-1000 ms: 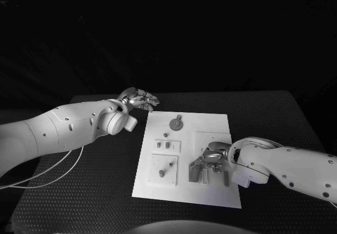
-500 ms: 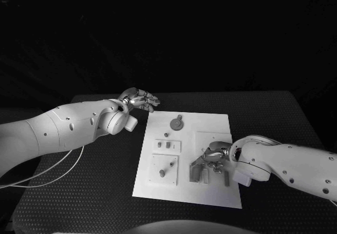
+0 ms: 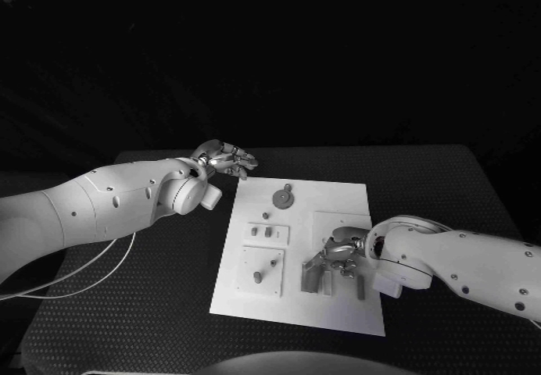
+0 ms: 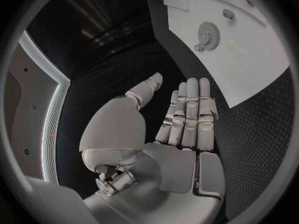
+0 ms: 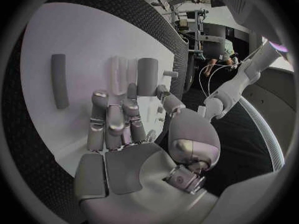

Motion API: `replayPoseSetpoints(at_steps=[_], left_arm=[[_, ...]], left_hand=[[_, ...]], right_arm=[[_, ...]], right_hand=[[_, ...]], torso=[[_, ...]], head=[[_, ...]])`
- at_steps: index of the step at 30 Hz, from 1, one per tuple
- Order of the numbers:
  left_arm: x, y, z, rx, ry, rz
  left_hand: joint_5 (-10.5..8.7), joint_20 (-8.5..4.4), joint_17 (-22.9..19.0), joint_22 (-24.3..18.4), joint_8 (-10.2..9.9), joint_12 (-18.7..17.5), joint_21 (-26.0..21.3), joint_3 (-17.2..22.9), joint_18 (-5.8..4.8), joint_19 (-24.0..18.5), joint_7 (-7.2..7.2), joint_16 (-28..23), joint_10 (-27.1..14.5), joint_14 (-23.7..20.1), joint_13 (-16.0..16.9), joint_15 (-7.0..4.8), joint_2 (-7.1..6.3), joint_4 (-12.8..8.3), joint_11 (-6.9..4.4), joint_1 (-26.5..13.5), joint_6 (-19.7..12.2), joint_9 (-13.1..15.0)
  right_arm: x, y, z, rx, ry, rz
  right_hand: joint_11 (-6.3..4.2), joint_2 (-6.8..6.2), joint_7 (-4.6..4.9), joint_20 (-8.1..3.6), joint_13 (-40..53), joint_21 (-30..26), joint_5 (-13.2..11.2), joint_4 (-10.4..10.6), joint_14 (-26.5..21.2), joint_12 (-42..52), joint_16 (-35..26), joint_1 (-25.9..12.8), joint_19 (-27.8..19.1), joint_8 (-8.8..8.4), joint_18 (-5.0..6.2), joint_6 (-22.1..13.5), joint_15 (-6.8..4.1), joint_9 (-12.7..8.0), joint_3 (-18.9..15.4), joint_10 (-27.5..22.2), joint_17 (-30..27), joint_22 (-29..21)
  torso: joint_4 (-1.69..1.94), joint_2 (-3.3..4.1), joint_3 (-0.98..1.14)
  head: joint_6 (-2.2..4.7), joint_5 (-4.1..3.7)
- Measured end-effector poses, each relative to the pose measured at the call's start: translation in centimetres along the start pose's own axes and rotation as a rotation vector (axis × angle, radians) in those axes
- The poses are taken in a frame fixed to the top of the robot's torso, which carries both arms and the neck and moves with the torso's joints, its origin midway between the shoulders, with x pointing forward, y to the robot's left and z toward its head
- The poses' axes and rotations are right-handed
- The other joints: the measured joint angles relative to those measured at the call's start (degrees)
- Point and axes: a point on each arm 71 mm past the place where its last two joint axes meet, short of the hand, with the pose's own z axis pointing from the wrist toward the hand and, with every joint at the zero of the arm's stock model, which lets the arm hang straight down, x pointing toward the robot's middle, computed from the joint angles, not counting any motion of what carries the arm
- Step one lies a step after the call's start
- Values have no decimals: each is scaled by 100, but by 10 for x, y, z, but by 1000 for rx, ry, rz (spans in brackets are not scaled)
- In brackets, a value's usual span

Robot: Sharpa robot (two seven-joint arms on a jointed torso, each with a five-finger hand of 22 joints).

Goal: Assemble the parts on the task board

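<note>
My right hand (image 3: 341, 256) is over the near right part of the board (image 3: 338, 192), fingers bent down at the grey parts there, a block (image 5: 147, 76) and bars (image 3: 362, 284). Can't tell if it's gripping any of them. A separate bar (image 5: 59, 80) lies flat, apart from the fingers. My left hand (image 3: 224, 159) hovers off the board's far left corner, over the table (image 3: 135, 312), fingers straight and side by side, holding nothing. A gear (image 3: 284, 198) lies on the far end of the board, and small pegs (image 3: 265, 231) in the left insets.

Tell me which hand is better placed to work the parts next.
Right, probably. The right hand is already over the task board at its near parts, fingers down. The left hand hangs off the board's far corner, holding nothing.
</note>
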Motion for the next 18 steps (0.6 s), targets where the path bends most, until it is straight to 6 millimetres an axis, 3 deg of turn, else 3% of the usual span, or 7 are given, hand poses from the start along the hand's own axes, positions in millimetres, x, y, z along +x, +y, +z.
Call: replayPoseSetpoints(at_steps=[11, 18], left_arm=[[0, 0, 0, -1, 1, 0], [0, 0, 0, -2, 1, 0]], left_hand=[[0, 0, 6, 4, 0, 0, 0, 0, 0, 0, 0, 0, 1, 0, -5, 0, 0, 0, 0, 0, 0, 1], [0, 0, 6, 4, 0, 0, 0, 0, 0, 0, -3, 0, -11, 0, -4, 0, 0, 0, 13, 0, -3, 1]], right_arm=[[0, 2, 0, -7, -5, -28], [0, 3, 0, -10, -11, -38]], right_hand=[[0, -15, 0, 0, 0, 0, -6, 0, -3, 0, 0, 15, 0, 0, 0, 0, 3, 11, 0, 0, -19, 0], [30, -181, 53, 42, -16, 0, -6, 18, -88, -8, 0, 181, -42, -55, 8, -53, 47, -8, 15, -55, -178, 0]], torso=[[-1, -1, -1], [-1, -1, -2]], head=[[-13, 8], [-24, 14]])
